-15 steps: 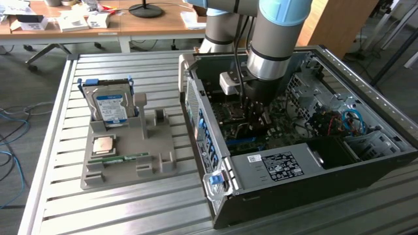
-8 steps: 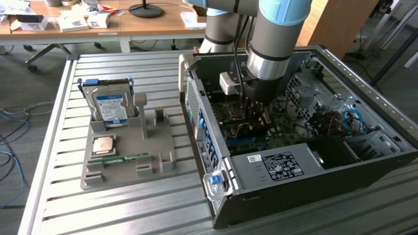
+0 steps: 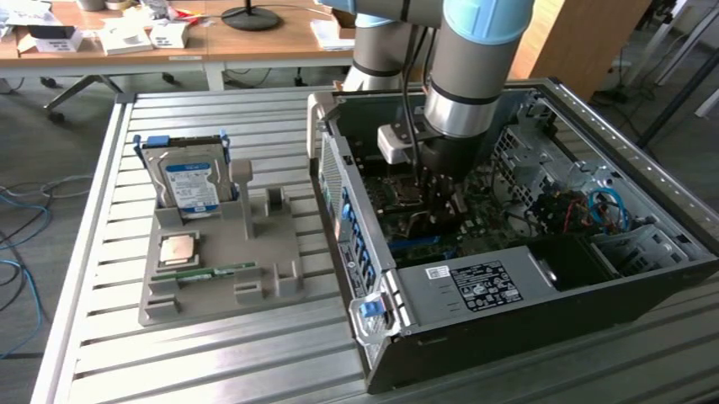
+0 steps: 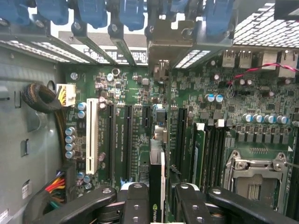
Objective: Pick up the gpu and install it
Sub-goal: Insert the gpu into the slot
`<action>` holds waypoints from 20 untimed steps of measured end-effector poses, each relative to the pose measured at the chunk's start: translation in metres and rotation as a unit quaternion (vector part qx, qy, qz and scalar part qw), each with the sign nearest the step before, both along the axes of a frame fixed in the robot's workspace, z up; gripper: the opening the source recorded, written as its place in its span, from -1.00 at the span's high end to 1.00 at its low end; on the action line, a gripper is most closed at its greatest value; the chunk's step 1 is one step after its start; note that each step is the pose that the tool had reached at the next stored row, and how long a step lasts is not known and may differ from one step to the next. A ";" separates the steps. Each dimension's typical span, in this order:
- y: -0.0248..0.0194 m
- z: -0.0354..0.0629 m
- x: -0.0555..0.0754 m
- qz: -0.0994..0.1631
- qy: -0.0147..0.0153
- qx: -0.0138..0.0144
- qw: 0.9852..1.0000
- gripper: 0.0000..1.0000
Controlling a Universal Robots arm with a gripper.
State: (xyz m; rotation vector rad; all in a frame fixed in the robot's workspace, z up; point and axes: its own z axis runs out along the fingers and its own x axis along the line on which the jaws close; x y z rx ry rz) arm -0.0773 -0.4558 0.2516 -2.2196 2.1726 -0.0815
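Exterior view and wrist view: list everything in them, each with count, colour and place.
gpu: one, dark card, seen edge on, held above the motherboard's slots.
motherboard: one, green, inside the computer case.
computer case: one, black and grey, open, on the table at the exterior view's right.
holder: one, grey, on the table at the exterior view's left of the case.
hard drive: one, silver with a blue-white label, upright in the holder.
processor chip: one, tan, flat in the holder.
memory stick: one, green, lying in the holder beside the chip.
table: one, silver slatted metal.
arm: one, grey and light blue, reaching down into the case.
claw: one, black, closed on the gpu.
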 end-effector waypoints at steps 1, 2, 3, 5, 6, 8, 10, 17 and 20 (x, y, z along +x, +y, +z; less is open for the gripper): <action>0.0000 0.0000 0.000 0.000 -0.003 0.000 1.000 0.47; 0.0001 -0.0001 0.000 0.001 -0.005 0.000 1.000 0.47; 0.0001 -0.0001 0.000 0.001 -0.006 0.000 1.000 0.47; 0.0000 0.0001 0.000 0.001 -0.007 0.000 1.000 0.47; 0.0000 0.0001 0.000 0.001 -0.008 0.000 1.000 0.47; 0.0000 0.0007 0.000 0.001 -0.009 0.000 1.000 0.47; 0.0001 0.0022 0.000 0.001 -0.009 0.000 1.000 0.47; 0.0001 0.0146 0.000 0.001 -0.009 0.000 1.000 0.47; 0.0001 0.0146 0.000 0.001 -0.010 0.000 1.000 0.47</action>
